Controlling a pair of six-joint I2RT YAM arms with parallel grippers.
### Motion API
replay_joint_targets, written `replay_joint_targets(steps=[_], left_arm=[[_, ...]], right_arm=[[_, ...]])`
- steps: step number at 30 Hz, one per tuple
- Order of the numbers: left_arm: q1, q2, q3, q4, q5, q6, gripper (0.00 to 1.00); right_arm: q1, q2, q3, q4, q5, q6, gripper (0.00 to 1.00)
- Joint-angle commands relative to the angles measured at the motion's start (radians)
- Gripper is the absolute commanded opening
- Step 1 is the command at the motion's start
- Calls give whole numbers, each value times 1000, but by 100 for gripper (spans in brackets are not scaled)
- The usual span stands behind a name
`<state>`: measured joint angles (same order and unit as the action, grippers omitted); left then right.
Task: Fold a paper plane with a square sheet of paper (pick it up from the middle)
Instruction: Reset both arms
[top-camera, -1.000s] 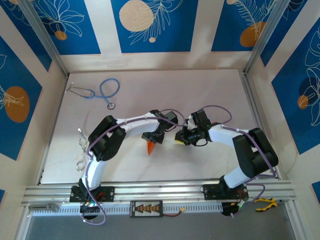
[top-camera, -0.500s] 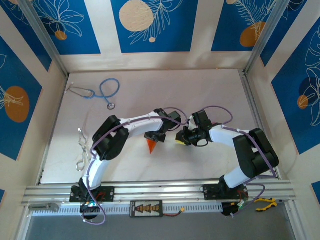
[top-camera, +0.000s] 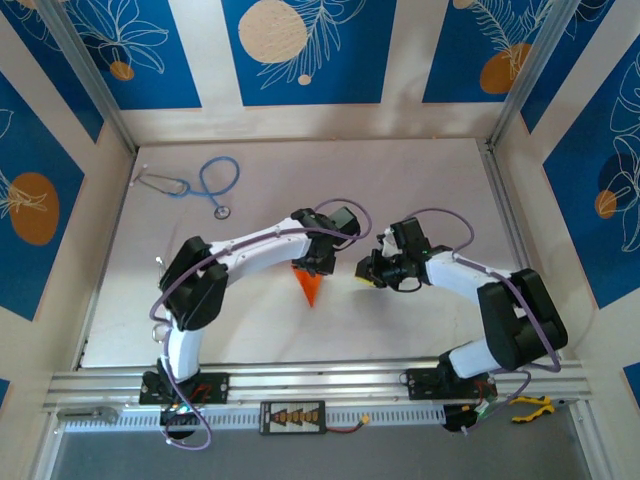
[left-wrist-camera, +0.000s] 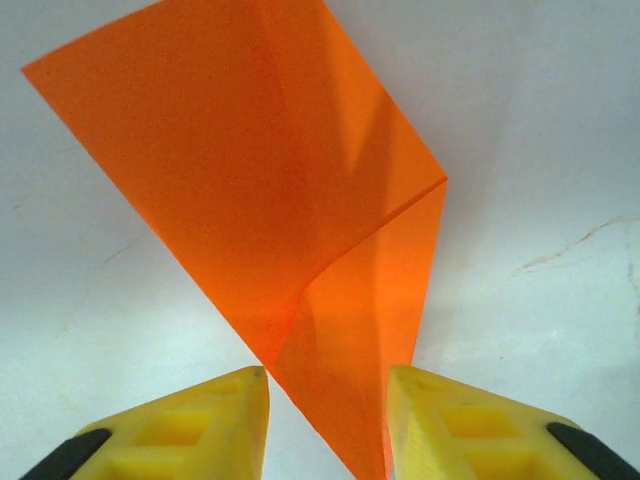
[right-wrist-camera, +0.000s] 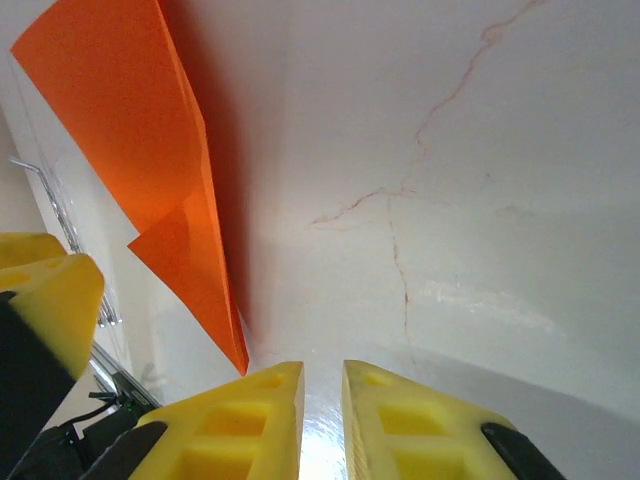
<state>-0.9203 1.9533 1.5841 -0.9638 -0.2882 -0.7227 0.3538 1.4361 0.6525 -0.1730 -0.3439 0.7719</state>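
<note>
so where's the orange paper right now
In the top view the folded orange paper lies mid-table, just below the left gripper, left of the right gripper.
</note>
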Motion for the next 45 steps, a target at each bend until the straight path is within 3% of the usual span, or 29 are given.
replay_joint_targets(steps=[1, 5, 7, 10, 12, 15, 16, 17, 21, 24, 28, 30, 32, 34, 36, 39, 41, 42, 45], left_arm=[[5, -82, -27, 16, 10, 10, 40], [7, -220, -112, 88, -40, 25, 44], [11, -320, -172, 112, -113, 45, 50], [60, -488, -318, 148, -212, 83, 59], [120, -618, -447, 201, -264, 124, 75], [255, -843, -696, 363, -321, 223, 99], [315, -916, -783, 444, -320, 278, 100], [366, -974, -846, 509, -311, 319, 100], [570, -1086, -1063, 784, -283, 504, 100], [653, -1041, -1144, 958, -289, 582, 100], [699, -843, -1275, 1406, -215, 718, 100], [720, -746, -1233, 1451, -173, 733, 100], [733, -668, -1253, 1664, -108, 776, 100], [756, -577, -1266, 1845, -72, 785, 100], [797, -505, -1271, 1923, 41, 761, 100], [820, -349, -1315, 2176, 78, 765, 100], [833, -422, -1295, 2007, 80, 727, 100], [842, -385, -1280, 2044, 46, 718, 100], [838, -397, -1227, 1924, 58, 726, 100]], right_arm=[[-18, -48, 19, -72, 27, -42, 19], [-53, -135, 27, -116, 93, -88, 21], [-66, -200, 59, -194, 200, -135, 24], [-82, -314, 95, -256, 414, -209, 40], [-90, -378, 86, -219, 558, -270, 53], [-98, -426, -11, 7, 724, -450, 74], [-98, -423, -71, 127, 745, -540, 91], [-102, -412, -121, 229, 755, -601, 97], [-131, -278, -193, 508, 702, -730, 100], [-177, -109, -174, 650, 639, -709, 99], [-190, 22, -161, 798, 540, -835, 97], [-247, 22, -150, 771, 504, -777, 98], [-343, 24, -208, 877, 341, -721, 97], [-391, 115, -296, 1156, 274, -661, 97], [-381, 58, -271, 1004, 300, -683, 100], [-349, 76, -252, 1000, 434, -674, 99], [-307, 87, -266, 1042, 576, -673, 99], [-292, 89, -267, 1045, 609, -675, 99], [-321, 86, -258, 1023, 557, -659, 99]])
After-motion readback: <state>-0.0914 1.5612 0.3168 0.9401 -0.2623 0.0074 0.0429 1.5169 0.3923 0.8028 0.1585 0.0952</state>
